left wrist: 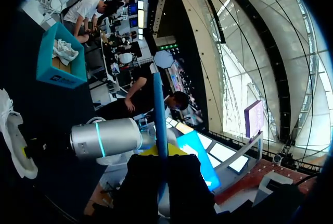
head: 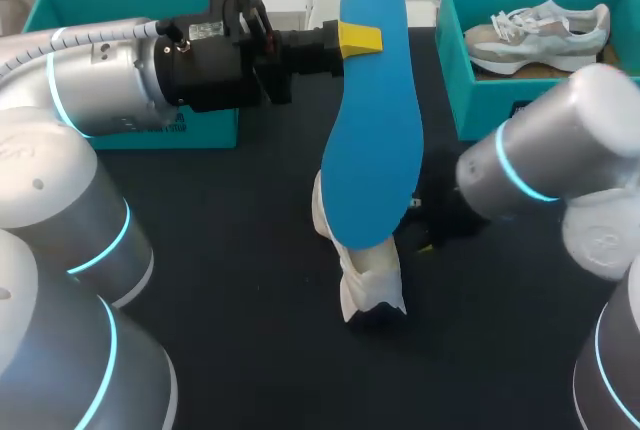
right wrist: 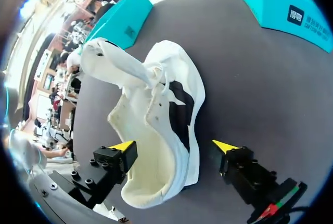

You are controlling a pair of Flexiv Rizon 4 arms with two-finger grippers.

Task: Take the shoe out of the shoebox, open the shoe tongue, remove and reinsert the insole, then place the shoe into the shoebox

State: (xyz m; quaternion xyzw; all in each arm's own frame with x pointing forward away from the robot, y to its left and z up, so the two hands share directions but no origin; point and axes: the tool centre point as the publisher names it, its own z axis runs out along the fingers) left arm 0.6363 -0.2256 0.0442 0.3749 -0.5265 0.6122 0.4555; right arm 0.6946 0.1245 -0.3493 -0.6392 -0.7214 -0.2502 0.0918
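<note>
A robotics lab or test station is indicated. A plain black tabletop is flanked by two grey industrial arms, the left arm and the right arm, each ringed with lit blue bands. A teal left shoebox, a teal right shoebox and a white shoe are set out on it, and a blue insole is held above.

A dark table with a matte top carries three things. A white shoe lies near its middle, well apart from both boxes. An open teal shoebox stands at the far right corner, and a second teal box stands at the far left, both resting directly on the top
</note>
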